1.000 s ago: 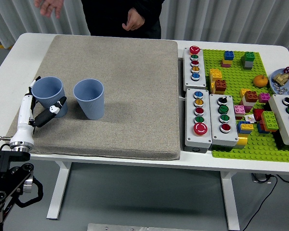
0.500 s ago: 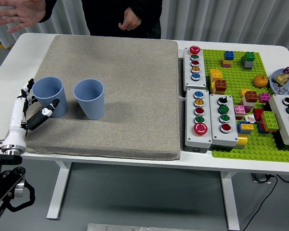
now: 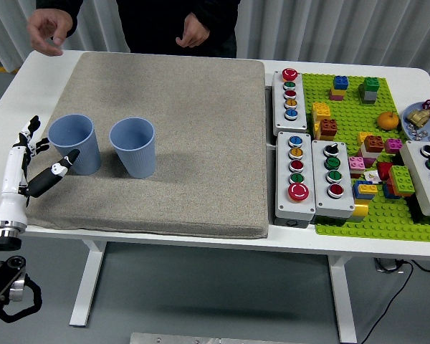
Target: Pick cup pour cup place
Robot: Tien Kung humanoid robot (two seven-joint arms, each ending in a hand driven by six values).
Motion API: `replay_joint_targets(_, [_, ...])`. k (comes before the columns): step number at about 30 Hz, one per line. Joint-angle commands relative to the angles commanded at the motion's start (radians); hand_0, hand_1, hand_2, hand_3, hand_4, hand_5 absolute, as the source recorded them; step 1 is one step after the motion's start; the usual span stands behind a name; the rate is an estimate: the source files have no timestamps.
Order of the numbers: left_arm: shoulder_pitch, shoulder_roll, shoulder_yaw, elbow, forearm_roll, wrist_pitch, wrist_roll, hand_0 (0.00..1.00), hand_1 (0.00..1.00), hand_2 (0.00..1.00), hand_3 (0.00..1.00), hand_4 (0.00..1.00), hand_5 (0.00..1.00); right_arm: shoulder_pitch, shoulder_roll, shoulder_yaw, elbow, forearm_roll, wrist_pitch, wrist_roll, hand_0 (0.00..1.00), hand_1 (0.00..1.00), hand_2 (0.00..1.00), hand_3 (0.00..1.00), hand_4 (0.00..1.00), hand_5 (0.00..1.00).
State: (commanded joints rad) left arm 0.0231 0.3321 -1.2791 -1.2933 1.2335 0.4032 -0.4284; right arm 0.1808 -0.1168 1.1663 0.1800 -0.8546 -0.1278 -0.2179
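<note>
Two light-blue plastic cups stand upright on the grey fabric mat (image 3: 172,122) in the left half of the frame, mouths up, long axes vertical: the left cup (image 3: 74,143) and the right cup (image 3: 133,147) just beside it, apart. At the left edge, the robot's white-and-black left hand (image 3: 30,161) has its fingers spread, holding nothing, its thumb tip near the left cup. At the top, a person's two hands (image 3: 50,29) hover above the table's far edge.

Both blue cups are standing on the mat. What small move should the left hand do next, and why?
Probably move the left hand leftward, away from the nearer cup. The hand is open beside that cup and holds nothing, and both that cup and the second cup stand upright on the grey mat.
</note>
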Motion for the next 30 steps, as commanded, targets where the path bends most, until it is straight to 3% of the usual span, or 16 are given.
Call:
replay_joint_targets(6, [0.018,-0.006,-0.026,-0.092,0.015,0.007,0.009,0.752,0.803,0.998,0.998,0.98,0.523,-0.001,-0.001,0.004,0.0,-0.008,0.001,-0.002,0.743,0.706,0.724,0.644,0.223,0.394])
replay_joint_targets(11, [-0.01,-0.006,-0.061,-0.131,-0.004,0.003,0.034,0.753,0.804,0.998,0.998,0.98,0.523,-0.003,-0.001,0.004,0.0,-0.012,0.001,-0.003,0.743,0.704,0.723,0.641,0.222,0.393])
replay_joint_targets(19, [-0.111,-0.008,-0.118,-0.095,-0.239,-0.097,0.097,0.742,0.798,0.986,0.998,0.98,0.557,-0.01,-0.001,-0.001,0.0,-0.005,-0.002,-0.002,0.743,0.703,0.723,0.641,0.223,0.391])
replay_joint_targets(23, [-0.163,-0.009,-0.135,-0.078,-0.354,-0.127,0.113,0.742,0.798,0.986,0.998,0.98,0.557,-0.002,-0.006,-0.005,0.0,0.008,-0.004,0.002,0.743,0.703,0.723,0.641,0.223,0.391])
replay_joint_targets(30, [-0.209,-0.02,-0.161,-0.072,-0.347,-0.12,0.112,0.742,0.798,0.987,0.998,0.981,0.562,0.019,-0.012,-0.009,0.0,0.022,-0.006,0.008,0.743,0.704,0.723,0.641,0.223,0.39])
